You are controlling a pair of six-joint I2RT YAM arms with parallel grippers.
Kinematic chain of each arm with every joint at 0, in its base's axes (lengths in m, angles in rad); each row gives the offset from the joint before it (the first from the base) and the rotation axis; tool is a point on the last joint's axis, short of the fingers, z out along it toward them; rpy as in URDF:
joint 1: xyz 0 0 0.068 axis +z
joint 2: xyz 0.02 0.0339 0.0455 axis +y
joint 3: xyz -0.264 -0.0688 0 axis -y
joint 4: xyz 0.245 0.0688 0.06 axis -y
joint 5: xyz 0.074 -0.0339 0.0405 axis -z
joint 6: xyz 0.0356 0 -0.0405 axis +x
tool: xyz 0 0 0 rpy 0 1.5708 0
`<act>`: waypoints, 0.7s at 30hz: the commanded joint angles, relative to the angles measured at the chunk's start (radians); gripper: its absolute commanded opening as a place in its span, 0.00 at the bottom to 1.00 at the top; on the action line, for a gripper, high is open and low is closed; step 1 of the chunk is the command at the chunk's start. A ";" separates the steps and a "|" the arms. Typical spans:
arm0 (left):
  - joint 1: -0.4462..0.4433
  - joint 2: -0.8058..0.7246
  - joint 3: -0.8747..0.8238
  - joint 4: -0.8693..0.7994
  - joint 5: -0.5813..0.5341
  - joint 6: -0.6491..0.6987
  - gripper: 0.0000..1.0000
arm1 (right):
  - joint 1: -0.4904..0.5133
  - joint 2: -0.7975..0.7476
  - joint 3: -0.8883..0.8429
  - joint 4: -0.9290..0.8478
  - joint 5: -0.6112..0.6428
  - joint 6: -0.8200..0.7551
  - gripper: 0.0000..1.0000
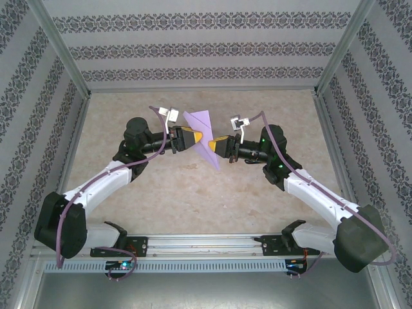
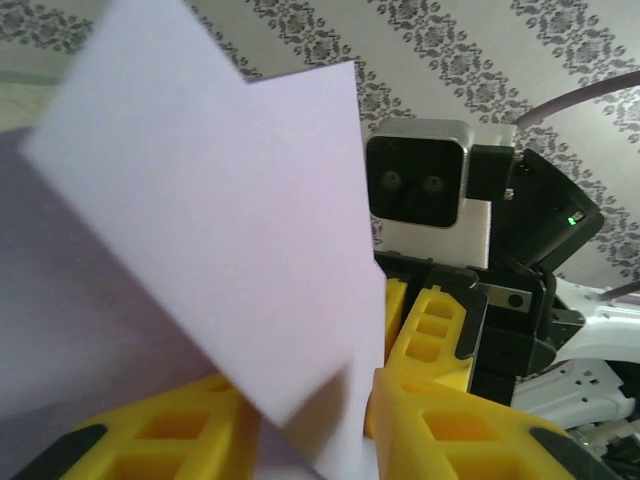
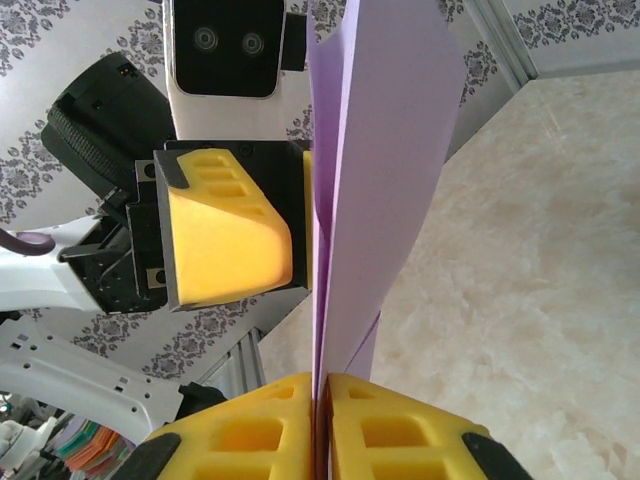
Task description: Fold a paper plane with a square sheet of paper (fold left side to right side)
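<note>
left gripper [image 1: 196, 137]: releases the folded lavender sheet [image 1: 202, 124] | right gripper [image 1: 216, 145]: clamps the sheet's opposite side | advice: align edges, keep tension gentle

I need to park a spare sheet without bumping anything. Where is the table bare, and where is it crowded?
Crowded: mid-table, where the left claw releases and the right claw pinches the paper aloft. Bare: the table from there down to the front rail, and the strip behind the paper up to the back wall.
</note>
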 commanded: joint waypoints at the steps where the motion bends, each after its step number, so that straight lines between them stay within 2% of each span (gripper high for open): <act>1: 0.028 -0.078 -0.008 -0.099 -0.054 0.091 0.37 | -0.012 -0.030 0.010 -0.030 0.026 -0.032 0.06; 7: 0.056 -0.197 -0.029 -0.293 -0.186 0.219 0.48 | 0.001 -0.032 0.046 -0.193 0.113 -0.109 0.00; 11: 0.059 -0.285 -0.046 -0.408 -0.305 0.314 0.53 | 0.061 -0.030 0.104 -0.390 0.285 -0.236 0.00; 15: 0.066 -0.368 -0.062 -0.514 -0.433 0.394 0.63 | 0.173 -0.010 0.172 -0.589 0.614 -0.374 0.00; 21: 0.068 -0.489 -0.117 -0.573 -0.702 0.417 0.69 | 0.378 0.127 0.296 -0.806 1.218 -0.485 0.00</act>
